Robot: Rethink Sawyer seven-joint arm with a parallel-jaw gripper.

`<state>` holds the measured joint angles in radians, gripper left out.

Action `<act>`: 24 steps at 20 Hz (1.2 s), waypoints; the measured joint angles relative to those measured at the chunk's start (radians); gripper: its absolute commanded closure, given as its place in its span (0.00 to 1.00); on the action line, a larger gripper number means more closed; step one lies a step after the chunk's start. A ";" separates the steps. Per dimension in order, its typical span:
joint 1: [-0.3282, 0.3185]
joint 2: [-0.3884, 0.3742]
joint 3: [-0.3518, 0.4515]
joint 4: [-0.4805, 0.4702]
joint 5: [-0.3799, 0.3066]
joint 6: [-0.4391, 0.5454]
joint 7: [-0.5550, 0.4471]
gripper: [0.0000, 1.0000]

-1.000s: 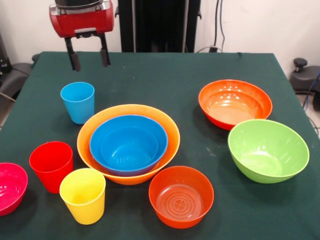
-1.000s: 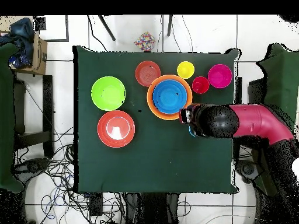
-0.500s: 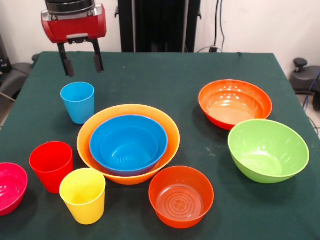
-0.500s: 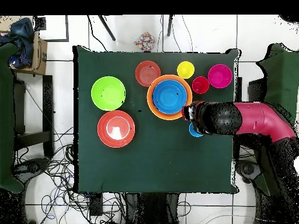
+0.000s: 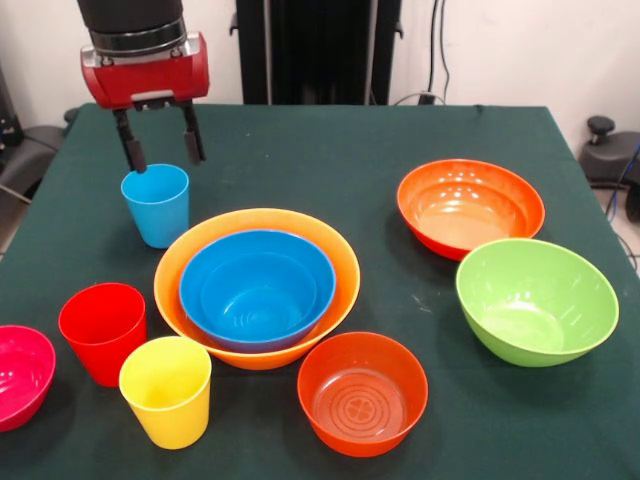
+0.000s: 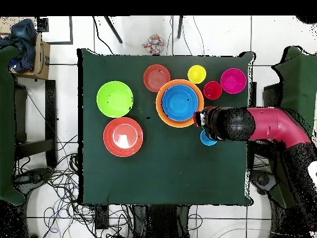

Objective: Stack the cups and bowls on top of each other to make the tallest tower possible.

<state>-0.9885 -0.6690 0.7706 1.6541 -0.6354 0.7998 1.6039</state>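
As we scan the front view left to right across the green table (image 5: 330, 140), we first meet a small magenta-pink bowl (image 5: 20, 375) at the left edge, then a red cup (image 5: 102, 331) and a yellow cup (image 5: 167, 389) just beside it, nearer the camera. Behind them stands a light blue cup (image 5: 156, 203). The gripper (image 5: 159, 152) hangs right above its rim w/ fingers spread apart, holding nothing, the left tip over the cup's far edge, the right tip out to the right of the cup. In the centre sits the tower (image 5: 257, 287): a blue bowl (image 5: 257, 288) nested in the largest pale orange bowl (image 5: 195, 245). A red-orange bowl (image 5: 362, 392) sits just in front of it. Further right, a 2nd red-orange bowl (image 5: 470, 206) sits at the back, w/ the lime green bowl (image 5: 536, 300) close in front. All are upright.
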 measured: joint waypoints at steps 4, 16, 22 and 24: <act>0.001 0.016 -0.001 -0.012 -0.005 0.000 0.000 0.00; 0.004 0.038 -0.003 -0.022 -0.013 0.000 0.000 0.00; 0.010 0.051 -0.004 -0.022 -0.023 0.000 0.000 0.00; 0.011 0.054 -0.004 -0.022 -0.029 0.000 0.000 0.00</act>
<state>-0.9775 -0.6155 0.7661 1.6318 -0.6643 0.7996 1.6039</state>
